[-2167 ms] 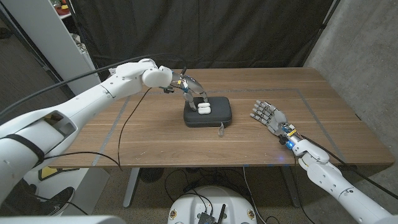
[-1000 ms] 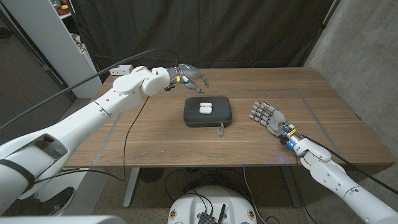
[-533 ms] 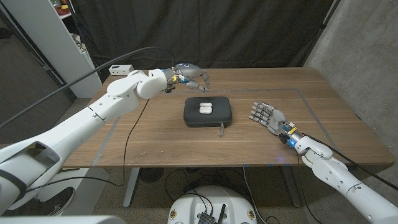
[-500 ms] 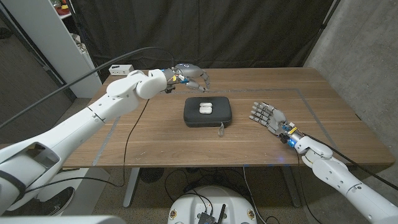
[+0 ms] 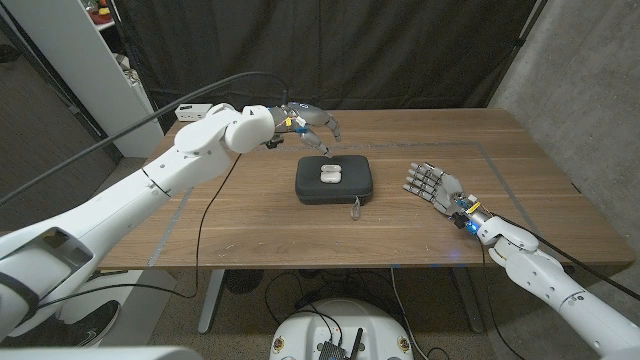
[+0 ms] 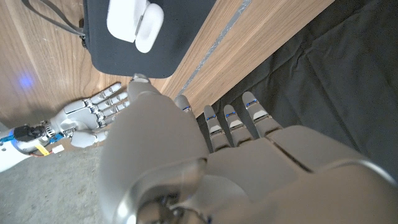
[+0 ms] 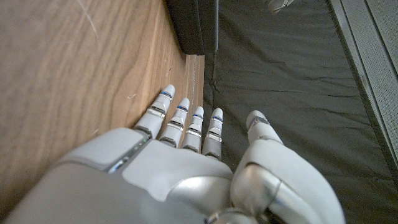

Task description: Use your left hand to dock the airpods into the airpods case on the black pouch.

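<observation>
Left hand hovers empty, fingers spread and curved down, above the table's far side just behind the pouch. On the pouch lies the white case, lid open. Right hand waits well to the pouch's right, fingers straight and apart, holding nothing.

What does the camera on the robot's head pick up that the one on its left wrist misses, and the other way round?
The head view alone takes in the whole wooden table, both arms and the white shelf. The left wrist view alone gives a close look at the palm side of the left hand. Both show the black pouch, the white airpods case on it, and the right hand.
</observation>
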Tool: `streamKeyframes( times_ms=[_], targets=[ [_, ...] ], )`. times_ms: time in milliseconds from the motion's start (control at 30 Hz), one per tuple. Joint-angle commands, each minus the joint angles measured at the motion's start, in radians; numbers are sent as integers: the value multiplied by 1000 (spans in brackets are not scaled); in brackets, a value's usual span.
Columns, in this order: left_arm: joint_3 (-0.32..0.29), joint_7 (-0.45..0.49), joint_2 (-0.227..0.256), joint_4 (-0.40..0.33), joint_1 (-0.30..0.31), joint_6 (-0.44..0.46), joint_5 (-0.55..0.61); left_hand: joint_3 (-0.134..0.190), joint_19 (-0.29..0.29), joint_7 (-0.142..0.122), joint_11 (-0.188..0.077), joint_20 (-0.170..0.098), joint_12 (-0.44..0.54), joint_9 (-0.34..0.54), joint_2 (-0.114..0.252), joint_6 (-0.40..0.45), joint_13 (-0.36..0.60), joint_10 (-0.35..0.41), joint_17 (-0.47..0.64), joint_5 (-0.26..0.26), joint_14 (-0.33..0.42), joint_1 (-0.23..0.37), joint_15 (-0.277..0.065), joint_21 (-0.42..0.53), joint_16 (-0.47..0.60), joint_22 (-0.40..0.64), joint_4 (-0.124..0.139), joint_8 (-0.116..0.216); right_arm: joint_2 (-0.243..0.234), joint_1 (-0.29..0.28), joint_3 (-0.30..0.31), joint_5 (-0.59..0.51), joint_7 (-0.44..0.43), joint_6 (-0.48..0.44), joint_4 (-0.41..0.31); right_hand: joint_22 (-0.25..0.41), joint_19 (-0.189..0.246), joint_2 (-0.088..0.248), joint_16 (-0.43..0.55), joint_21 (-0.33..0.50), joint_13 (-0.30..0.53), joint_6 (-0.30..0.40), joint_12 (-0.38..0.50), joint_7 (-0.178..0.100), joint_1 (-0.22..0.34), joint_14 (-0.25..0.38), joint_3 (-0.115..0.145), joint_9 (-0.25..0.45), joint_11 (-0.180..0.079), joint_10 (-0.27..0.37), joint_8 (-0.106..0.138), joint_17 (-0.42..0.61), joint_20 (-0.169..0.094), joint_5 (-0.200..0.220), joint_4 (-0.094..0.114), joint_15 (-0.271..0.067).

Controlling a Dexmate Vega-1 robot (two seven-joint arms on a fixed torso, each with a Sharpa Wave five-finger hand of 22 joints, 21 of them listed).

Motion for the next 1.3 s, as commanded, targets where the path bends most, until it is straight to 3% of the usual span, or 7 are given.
streamKeyframes(
  times_ms=[33,533,1300],
  targets=[
    [101,-148,-81,68,-131,31,89,-16,-23,-1,5,9,-9,3,-7,-30,-2,-24,-1,9,-30,-14,-14,-11,-4,-3,2,-8,-11,24,0,11,43,-29,33,3,2,3,7,3,6,8,2,5,-8,7,2,1,0,5,0,5,2,2,2,-70],
    [160,-234,-134,192,-212,-35,35,-23,-54,-7,17,16,-22,1,-24,-76,-9,-64,-5,18,-75,-25,-7,-30,-5,-10,2,-16,5,39,9,19,58,-25,71,3,2,2,7,3,6,7,3,4,-10,5,2,1,1,6,0,5,2,2,3,-70],
    [223,-277,-156,261,-269,-49,73,-22,-67,-9,23,18,-27,-2,-41,-115,-15,-92,-9,29,-109,-23,1,-42,-4,-13,-5,-18,20,30,15,17,50,-13,78,3,1,2,7,3,6,6,3,4,-10,4,2,1,0,6,-1,5,3,1,2,-69]
  ],
)
